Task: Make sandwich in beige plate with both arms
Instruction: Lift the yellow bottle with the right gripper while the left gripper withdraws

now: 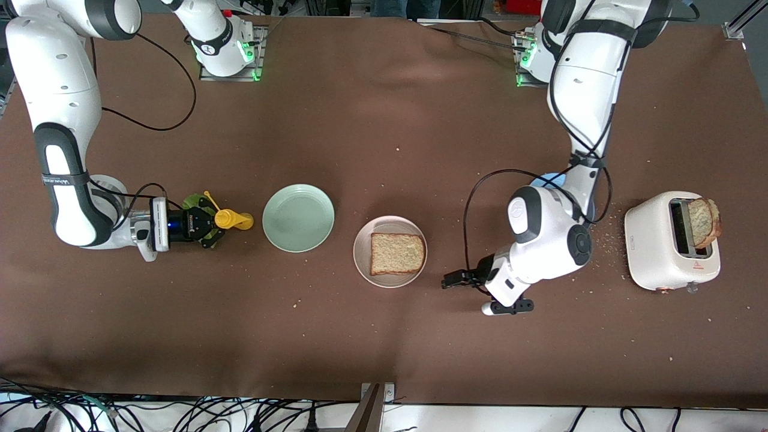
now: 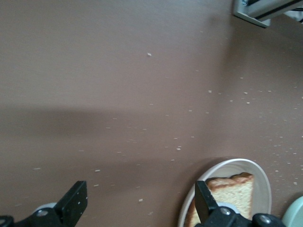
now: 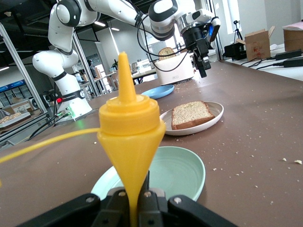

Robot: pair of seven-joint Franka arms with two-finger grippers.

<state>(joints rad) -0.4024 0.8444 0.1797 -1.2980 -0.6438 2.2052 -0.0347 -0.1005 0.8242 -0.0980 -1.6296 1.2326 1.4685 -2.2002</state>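
One slice of brown wholegrain bread [image 1: 397, 253] lies flat in the beige plate [image 1: 362, 252], which sits about midway along the table. Just beside it, toward the right arm's end, stands the mint-green plate [image 1: 298, 217], bare. The left gripper [image 1: 451, 281] hangs over the brown tablecloth [image 1: 384, 120] between the beige plate and the white toaster [image 1: 660, 249], its fingers [image 2: 75, 201] spread wide with nothing between them. A second slice of bread [image 1: 703, 222] stands up out of the toaster's slot, toward the left arm's end of the table. Part of a blue plate [image 1: 547, 179] shows from under the left arm, farther from the front camera than the gripper. The right gripper [image 1: 211, 228] is low by the mint-green plate, toward the right arm's end, fingers clamped on the narrow lower end of a yellow squeeze bottle [image 1: 231, 219]. Something leafy and green [image 1: 195, 200], likely lettuce, shows just beside that gripper. Crumbs [image 1: 609, 231] are scattered on the cloth near the toaster.
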